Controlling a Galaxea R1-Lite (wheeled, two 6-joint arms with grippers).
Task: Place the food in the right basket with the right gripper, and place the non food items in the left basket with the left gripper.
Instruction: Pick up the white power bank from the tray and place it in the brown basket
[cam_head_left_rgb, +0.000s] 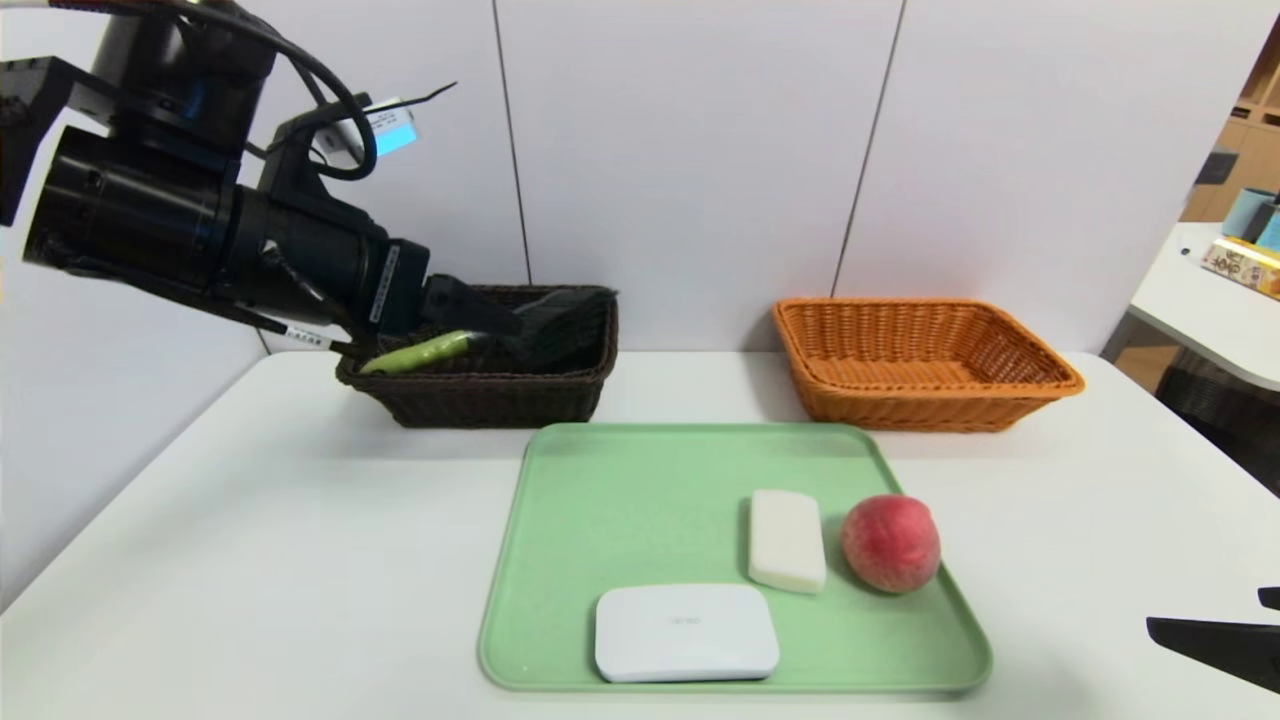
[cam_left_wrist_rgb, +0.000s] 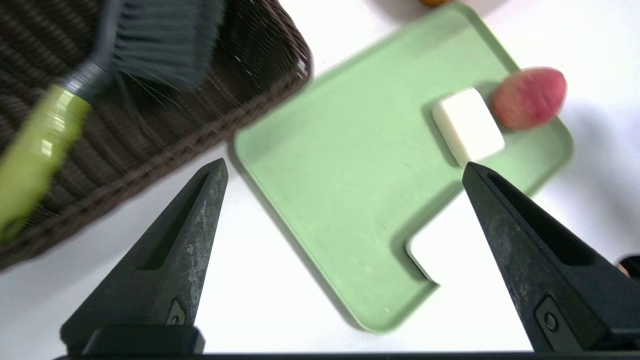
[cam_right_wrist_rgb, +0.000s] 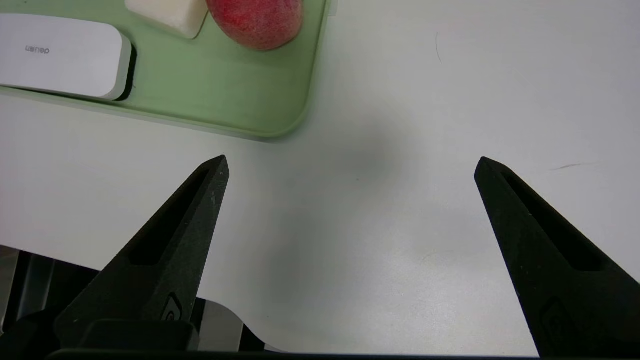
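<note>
Head view: left gripper (cam_left_wrist_rgb: 345, 167) wide apart, beside left basket (cam_head_left_rgb: 480, 395) rim.

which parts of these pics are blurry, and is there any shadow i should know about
Left wrist view: the brush in the dark basket is smeared, and the peach is soft. Right wrist view: a faint grey shadow lies on the table ahead of the open right gripper. Head view: the peach throws a soft shadow on the green tray.
</note>
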